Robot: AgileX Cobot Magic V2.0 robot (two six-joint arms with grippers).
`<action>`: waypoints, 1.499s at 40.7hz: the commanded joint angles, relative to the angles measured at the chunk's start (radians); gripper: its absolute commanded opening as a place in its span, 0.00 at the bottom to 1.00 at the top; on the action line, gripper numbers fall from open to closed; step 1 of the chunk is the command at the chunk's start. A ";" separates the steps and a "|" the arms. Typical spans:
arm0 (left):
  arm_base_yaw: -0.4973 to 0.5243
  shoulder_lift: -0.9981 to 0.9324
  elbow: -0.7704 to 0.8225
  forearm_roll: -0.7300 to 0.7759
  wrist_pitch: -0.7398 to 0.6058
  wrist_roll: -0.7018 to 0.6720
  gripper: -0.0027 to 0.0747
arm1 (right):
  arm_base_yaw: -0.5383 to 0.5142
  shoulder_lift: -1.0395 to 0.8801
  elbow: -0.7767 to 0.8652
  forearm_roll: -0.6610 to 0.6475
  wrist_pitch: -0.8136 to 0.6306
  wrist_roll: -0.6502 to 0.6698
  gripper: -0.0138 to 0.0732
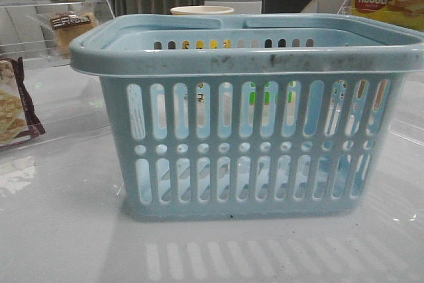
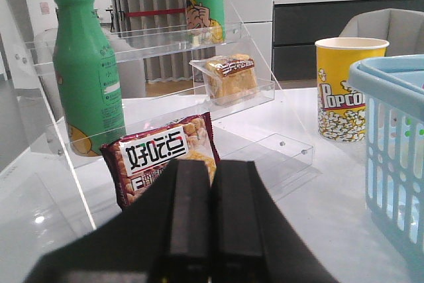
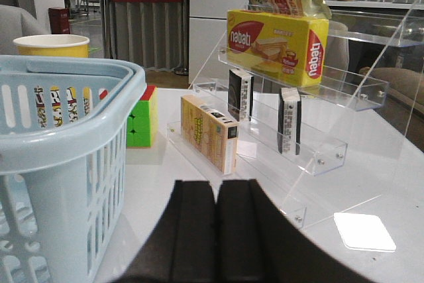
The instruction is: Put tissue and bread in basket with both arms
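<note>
Front view shows us the basket (image 1: 248, 130) filling the middle of the table (image 1: 59, 230), upright and apparently empty as far as its slots let us see. Both grippers are pressed together with nothing between the fingers: our left gripper (image 2: 211, 223) faces the acrylic shelf (image 2: 152, 44) on our left side, and our right gripper (image 3: 216, 230) faces the other acrylic rack (image 3: 311, 117).

We see the bread (image 2: 231, 77) on the middle step of the left shelf, behind the cracker packet (image 2: 162, 160). We judge it light, soft and easily crushed, its clear film slippery; a gentle pinch across the packet's middle or on a sealed edge seems best. Its black band carries white letters that we cannot read with certainty.

We judge that the tissue (image 3: 240, 94) is one of the two small dark packets standing on edge on the right rack, the other (image 3: 289, 120) just along the same step. It looks light and compressible, so we would close on its flat faces.

Readable writing: "nabati" on the yellow box (image 3: 278, 44), "POPCO…" on the popcorn cup (image 2: 348, 87), and Chinese characters on the cracker packet. A green bottle (image 2: 86, 71) and a colour cube (image 3: 142, 120) also stand nearby.
</note>
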State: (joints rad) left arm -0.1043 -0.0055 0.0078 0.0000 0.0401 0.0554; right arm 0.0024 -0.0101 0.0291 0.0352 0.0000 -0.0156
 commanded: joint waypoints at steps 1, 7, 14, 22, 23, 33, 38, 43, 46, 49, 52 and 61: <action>0.001 -0.017 -0.001 0.000 -0.089 0.000 0.16 | -0.008 -0.019 0.001 -0.010 -0.096 0.000 0.24; 0.001 -0.017 -0.001 0.000 -0.089 0.000 0.16 | -0.008 -0.019 0.001 -0.010 -0.096 0.000 0.24; 0.001 -0.017 -0.001 0.000 -0.139 0.000 0.16 | -0.007 -0.019 0.001 -0.010 -0.108 0.000 0.24; 0.001 -0.017 -0.066 -0.008 -0.137 0.000 0.16 | -0.007 -0.019 -0.089 0.052 -0.088 0.001 0.24; 0.001 -0.017 -0.084 -0.011 -0.126 0.000 0.16 | -0.007 -0.019 -0.110 0.052 -0.079 0.001 0.24; 0.001 0.049 -0.398 -0.015 0.072 -0.002 0.16 | -0.007 0.057 -0.417 0.040 0.115 0.001 0.24; 0.001 0.142 -0.606 -0.015 0.221 -0.002 0.16 | -0.007 0.153 -0.580 0.008 0.236 0.001 0.24; 0.001 0.256 -0.777 -0.019 0.376 -0.002 0.16 | -0.007 0.254 -0.723 -0.027 0.361 0.000 0.24; 0.001 0.321 -0.845 -0.029 0.448 -0.002 0.16 | -0.007 0.310 -0.787 -0.043 0.423 0.000 0.24; 0.001 0.372 -0.885 -0.029 0.500 -0.002 0.16 | -0.007 0.354 -0.823 -0.050 0.474 0.000 0.24; 0.001 0.415 -0.890 -0.029 0.527 -0.002 0.16 | -0.007 0.384 -0.832 -0.050 0.515 0.000 0.24; 0.001 0.500 -0.850 -0.064 0.615 -0.002 0.16 | -0.007 0.454 -0.819 -0.050 0.643 0.000 0.24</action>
State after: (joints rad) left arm -0.1043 0.4619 -0.8317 -0.0454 0.6978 0.0554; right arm 0.0024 0.4118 -0.7663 0.0000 0.6756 -0.0156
